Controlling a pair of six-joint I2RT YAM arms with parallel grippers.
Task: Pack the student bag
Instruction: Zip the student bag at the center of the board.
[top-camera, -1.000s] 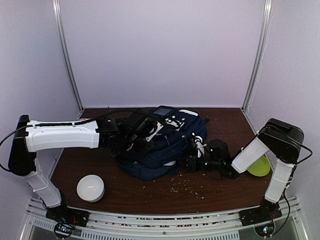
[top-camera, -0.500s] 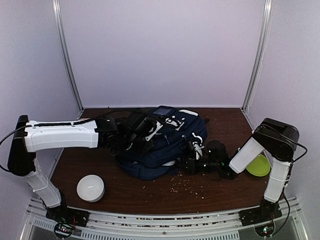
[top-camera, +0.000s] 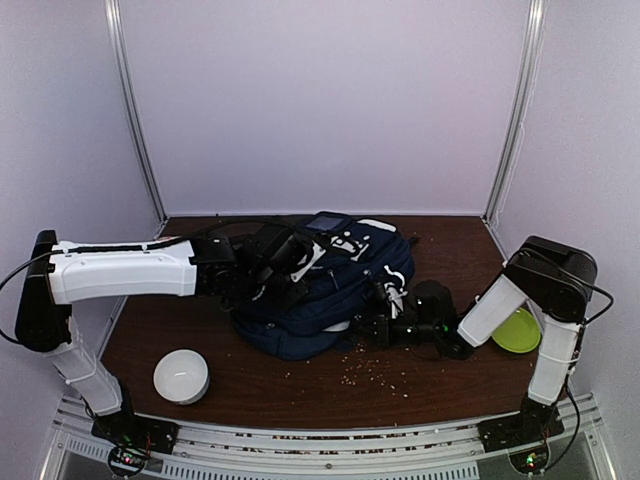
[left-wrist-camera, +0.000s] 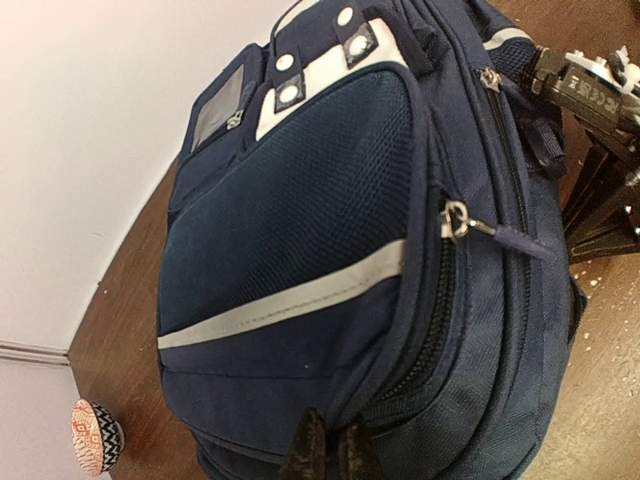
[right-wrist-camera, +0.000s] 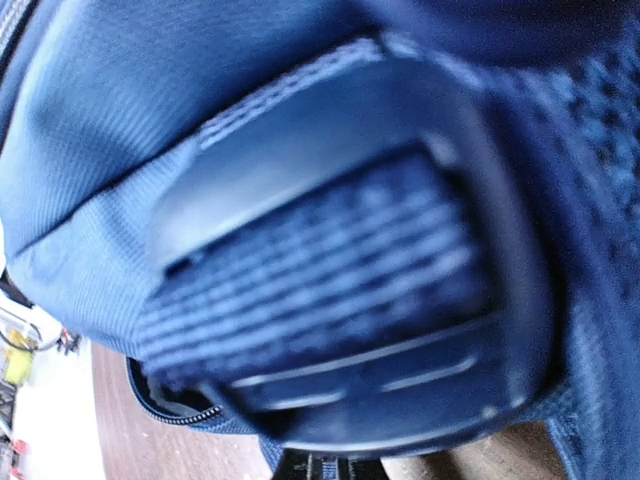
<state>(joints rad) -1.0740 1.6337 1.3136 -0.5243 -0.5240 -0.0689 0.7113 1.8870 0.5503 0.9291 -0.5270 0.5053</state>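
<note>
The student bag (top-camera: 325, 285), dark navy with white trim, lies on its side in the middle of the table. In the left wrist view the student bag (left-wrist-camera: 330, 230) fills the frame, its zips closed. My left gripper (left-wrist-camera: 326, 452) is shut on the fabric at the bag's edge beside a zip; from above, the left gripper (top-camera: 288, 268) rests on the bag's left top. My right gripper (top-camera: 384, 312) presses against the bag's right side. In the right wrist view a blurred strap buckle (right-wrist-camera: 340, 290) looms over the right gripper (right-wrist-camera: 330, 468), shut at the bag's lower edge.
A white bowl (top-camera: 181, 376) sits at the front left; the patterned bowl (left-wrist-camera: 95, 450) in the left wrist view is another one, at the back left. A green plate (top-camera: 520, 332) lies behind the right arm. Crumbs (top-camera: 375, 372) are scattered in front of the bag.
The right gripper moved left against the bag's side and closed from open to shut. The left arm and the bag stayed still.
</note>
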